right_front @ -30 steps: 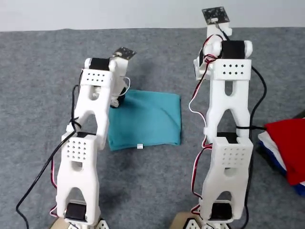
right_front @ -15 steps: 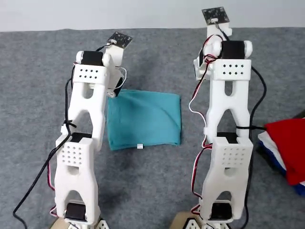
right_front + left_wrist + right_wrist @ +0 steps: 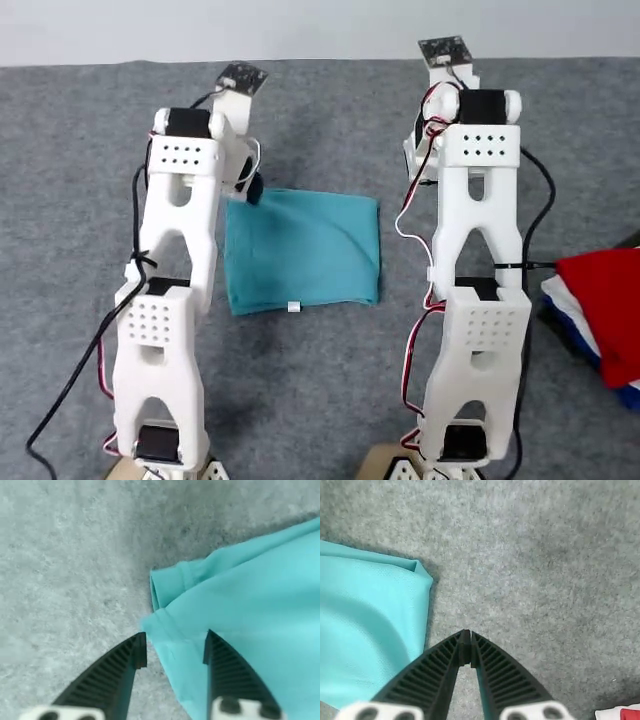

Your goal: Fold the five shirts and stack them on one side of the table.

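Teal shirt [image 3: 303, 250] folded flat mid grey table [image 3: 80, 150], red-white-blue shirt pile [image 3: 600, 320] at the 3 o'clock edge, left gripper [image 3: 174, 649] spread apart and empty over the shirt's 10 o'clock corner, right gripper [image 3: 469, 649] pinched together on nothing just off its 1 o'clock corner

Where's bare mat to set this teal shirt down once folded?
Bare grey mat lies left of the left arm, and in the near strip between the two arm bases, nearer than the teal shirt. The right edge is crowded: the red, white and blue shirt pile sits beside the right arm.
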You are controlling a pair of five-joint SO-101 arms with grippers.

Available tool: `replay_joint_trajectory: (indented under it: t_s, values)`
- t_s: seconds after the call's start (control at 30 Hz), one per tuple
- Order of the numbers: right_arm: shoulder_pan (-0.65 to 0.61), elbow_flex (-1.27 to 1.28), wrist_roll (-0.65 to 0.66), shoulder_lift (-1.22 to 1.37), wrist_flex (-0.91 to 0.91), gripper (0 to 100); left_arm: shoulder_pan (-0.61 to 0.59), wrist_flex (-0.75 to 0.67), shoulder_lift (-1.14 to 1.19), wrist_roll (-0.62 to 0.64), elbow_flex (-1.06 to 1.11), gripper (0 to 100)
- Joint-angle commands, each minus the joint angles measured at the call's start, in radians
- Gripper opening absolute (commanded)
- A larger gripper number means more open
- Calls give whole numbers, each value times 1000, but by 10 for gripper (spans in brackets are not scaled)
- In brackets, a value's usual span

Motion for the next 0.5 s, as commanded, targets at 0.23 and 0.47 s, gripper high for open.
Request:
replay_joint_trajectory:
  t_s: [0.23, 0.47]
  values:
    - [1, -6, 3, -77, 42, 9, 14, -6, 149, 3, -45, 169]
    - [-1, -5, 2, -73, 41, 9, 38, 25, 143, 2, -127, 5]
